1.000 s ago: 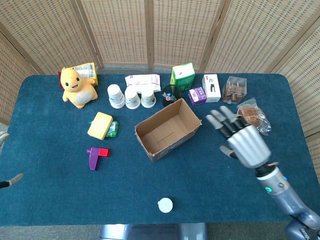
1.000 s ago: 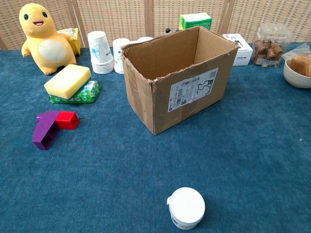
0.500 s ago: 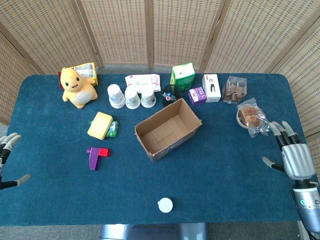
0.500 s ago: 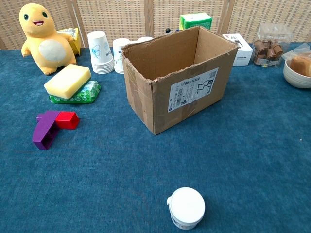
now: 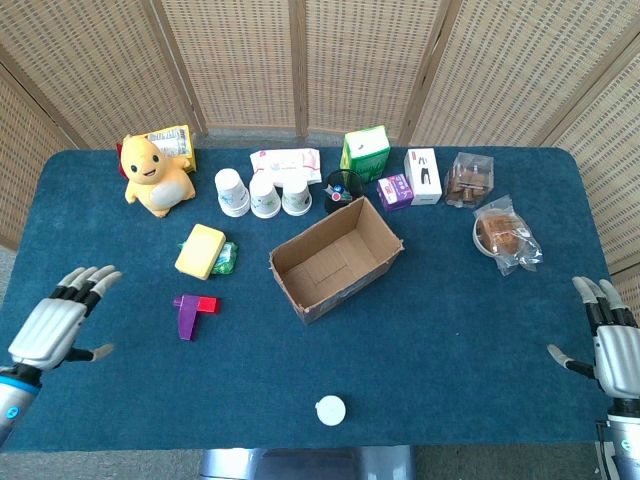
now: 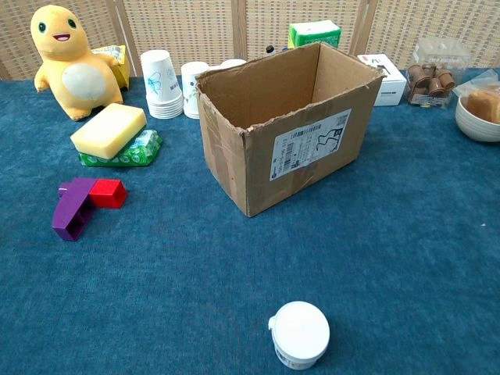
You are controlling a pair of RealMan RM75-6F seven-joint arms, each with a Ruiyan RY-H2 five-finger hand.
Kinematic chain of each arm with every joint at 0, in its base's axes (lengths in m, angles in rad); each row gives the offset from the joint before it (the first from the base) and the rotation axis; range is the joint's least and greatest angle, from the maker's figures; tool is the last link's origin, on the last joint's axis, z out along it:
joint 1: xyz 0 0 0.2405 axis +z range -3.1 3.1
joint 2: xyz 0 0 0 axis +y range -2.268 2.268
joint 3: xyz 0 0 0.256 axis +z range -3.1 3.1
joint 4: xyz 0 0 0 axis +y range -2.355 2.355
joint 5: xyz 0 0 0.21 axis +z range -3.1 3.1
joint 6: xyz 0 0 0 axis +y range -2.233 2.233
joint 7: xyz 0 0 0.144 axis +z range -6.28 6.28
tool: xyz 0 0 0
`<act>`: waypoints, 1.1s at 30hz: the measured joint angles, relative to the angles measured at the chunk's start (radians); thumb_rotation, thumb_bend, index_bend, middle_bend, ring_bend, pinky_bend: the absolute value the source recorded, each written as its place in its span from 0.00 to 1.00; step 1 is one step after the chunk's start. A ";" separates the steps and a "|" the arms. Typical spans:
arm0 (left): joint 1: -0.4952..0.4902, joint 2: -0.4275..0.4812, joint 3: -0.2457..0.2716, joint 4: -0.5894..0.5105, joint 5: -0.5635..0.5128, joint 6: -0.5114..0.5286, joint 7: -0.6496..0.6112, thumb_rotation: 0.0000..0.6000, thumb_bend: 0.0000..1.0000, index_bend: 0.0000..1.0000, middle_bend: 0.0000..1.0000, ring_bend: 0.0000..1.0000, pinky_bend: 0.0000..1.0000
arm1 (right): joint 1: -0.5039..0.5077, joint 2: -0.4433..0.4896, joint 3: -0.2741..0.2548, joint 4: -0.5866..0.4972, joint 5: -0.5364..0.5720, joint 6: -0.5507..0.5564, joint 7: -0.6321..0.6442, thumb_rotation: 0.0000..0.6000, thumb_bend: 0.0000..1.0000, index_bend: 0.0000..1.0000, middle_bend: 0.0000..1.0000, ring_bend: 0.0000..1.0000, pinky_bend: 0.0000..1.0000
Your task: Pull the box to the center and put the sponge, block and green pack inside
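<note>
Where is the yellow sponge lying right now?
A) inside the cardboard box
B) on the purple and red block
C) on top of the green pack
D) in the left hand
C: the yellow sponge rests on the green pack, left of the cardboard box, which looks empty.

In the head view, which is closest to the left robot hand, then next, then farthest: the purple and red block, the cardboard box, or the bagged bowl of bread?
From the left robot hand:
1. Purple and red block, left side.
2. Open cardboard box, middle.
3. Bagged bowl of bread, far right.
</note>
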 measured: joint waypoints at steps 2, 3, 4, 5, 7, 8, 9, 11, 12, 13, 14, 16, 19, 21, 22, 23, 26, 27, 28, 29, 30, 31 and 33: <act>-0.033 -0.036 -0.001 0.062 0.036 -0.018 0.006 1.00 0.10 0.00 0.00 0.00 0.00 | -0.004 0.004 0.005 -0.008 -0.004 -0.001 0.005 1.00 0.00 0.06 0.00 0.00 0.23; -0.047 -0.051 -0.001 0.089 0.053 -0.025 0.009 1.00 0.10 0.00 0.00 0.00 0.00 | -0.005 0.006 0.007 -0.011 -0.004 -0.002 0.009 1.00 0.00 0.06 0.00 0.00 0.23; -0.062 -0.067 -0.001 0.115 0.070 -0.032 0.011 1.00 0.10 0.00 0.00 0.00 0.00 | -0.007 0.008 0.010 -0.014 -0.005 -0.004 0.013 1.00 0.00 0.06 0.00 0.00 0.23; -0.082 -0.087 -0.001 0.147 0.089 -0.040 0.015 1.00 0.10 0.00 0.00 0.00 0.00 | -0.008 0.009 0.012 -0.015 -0.006 -0.005 0.017 1.00 0.00 0.06 0.00 0.00 0.23; -0.114 -0.112 -0.006 0.184 0.111 -0.056 0.020 1.00 0.10 0.00 0.00 0.00 0.00 | -0.012 0.012 0.016 -0.018 -0.008 -0.007 0.024 1.00 0.00 0.06 0.00 0.00 0.23; -0.134 -0.121 -0.016 0.196 0.114 -0.068 0.029 1.00 0.10 0.00 0.00 0.00 0.00 | -0.013 0.013 0.017 -0.018 -0.008 -0.009 0.027 1.00 0.00 0.06 0.00 0.00 0.23; -0.147 -0.125 -0.026 0.200 0.108 -0.078 0.039 1.00 0.10 0.00 0.00 0.00 0.00 | -0.014 0.014 0.019 -0.019 -0.009 -0.012 0.030 1.00 0.00 0.06 0.00 0.00 0.23; -0.171 -0.131 -0.046 0.201 0.077 -0.109 0.068 1.00 0.10 0.00 0.00 0.00 0.00 | -0.017 0.016 0.024 -0.019 -0.009 -0.016 0.034 1.00 0.00 0.06 0.00 0.00 0.23; -0.181 -0.131 -0.055 0.198 0.056 -0.128 0.083 1.00 0.10 0.00 0.00 0.00 0.00 | -0.018 0.016 0.026 -0.019 -0.010 -0.017 0.035 1.00 0.00 0.06 0.00 0.00 0.23; -0.191 -0.131 -0.063 0.194 0.030 -0.149 0.101 1.00 0.10 0.00 0.00 0.00 0.00 | -0.019 0.017 0.028 -0.020 -0.011 -0.017 0.036 1.00 0.00 0.06 0.00 0.00 0.23; -0.204 -0.132 -0.075 0.186 -0.009 -0.177 0.128 1.00 0.10 0.00 0.00 0.00 0.00 | -0.020 0.018 0.029 -0.020 -0.012 -0.017 0.038 1.00 0.00 0.06 0.00 0.00 0.23; -0.225 -0.132 -0.093 0.175 -0.075 -0.217 0.174 1.00 0.10 0.00 0.00 0.00 0.00 | -0.022 0.019 0.030 -0.022 -0.016 -0.017 0.044 1.00 0.00 0.06 0.00 0.00 0.23; -0.262 -0.139 -0.122 0.160 -0.193 -0.271 0.258 1.00 0.10 0.00 0.00 0.00 0.00 | -0.025 0.021 0.032 -0.022 -0.024 -0.017 0.050 1.00 0.00 0.06 0.00 0.00 0.23; -0.290 -0.148 -0.141 0.155 -0.278 -0.301 0.317 1.00 0.11 0.00 0.00 0.00 0.00 | -0.026 0.021 0.034 -0.021 -0.028 -0.018 0.052 1.00 0.00 0.07 0.00 0.00 0.23; -0.303 -0.154 -0.147 0.155 -0.314 -0.312 0.343 1.00 0.10 0.00 0.00 0.00 0.00 | -0.026 0.021 0.034 -0.021 -0.030 -0.020 0.054 1.00 0.00 0.07 0.00 0.00 0.23; -0.323 -0.165 -0.156 0.157 -0.361 -0.327 0.377 1.00 0.10 0.00 0.00 0.00 0.00 | -0.027 0.021 0.035 -0.021 -0.031 -0.020 0.057 1.00 0.00 0.07 0.00 0.00 0.23; -0.378 -0.204 -0.170 0.177 -0.469 -0.359 0.456 1.00 0.10 0.00 0.00 0.00 0.00 | -0.029 0.022 0.039 -0.021 -0.035 -0.024 0.061 1.00 0.00 0.07 0.00 0.00 0.23; -0.395 -0.218 -0.173 0.185 -0.498 -0.367 0.479 1.00 0.10 0.00 0.00 0.00 0.00 | -0.029 0.022 0.039 -0.022 -0.036 -0.025 0.062 1.00 0.00 0.07 0.00 0.00 0.23; -0.411 -0.233 -0.175 0.195 -0.526 -0.374 0.500 1.00 0.10 0.00 0.00 0.00 0.00 | -0.029 0.022 0.040 -0.021 -0.037 -0.028 0.062 1.00 0.00 0.07 0.00 0.00 0.23; -0.430 -0.253 -0.177 0.208 -0.562 -0.384 0.522 1.00 0.11 0.00 0.00 0.00 0.00 | -0.029 0.021 0.041 -0.021 -0.037 -0.030 0.062 1.00 0.00 0.07 0.00 0.00 0.23; -0.445 -0.267 -0.177 0.218 -0.588 -0.390 0.536 1.00 0.11 0.00 0.00 0.00 0.00 | -0.029 0.021 0.041 -0.020 -0.037 -0.031 0.062 1.00 0.00 0.07 0.00 0.00 0.23; -0.459 -0.280 -0.177 0.227 -0.611 -0.396 0.550 1.00 0.10 0.00 0.00 0.00 0.00 | -0.030 0.021 0.043 -0.019 -0.037 -0.033 0.063 1.00 0.00 0.07 0.00 0.00 0.23; -0.491 -0.311 -0.175 0.249 -0.658 -0.409 0.577 1.00 0.10 0.00 0.00 0.00 0.00 | -0.030 0.020 0.045 -0.017 -0.034 -0.036 0.066 1.00 0.00 0.07 0.00 0.00 0.23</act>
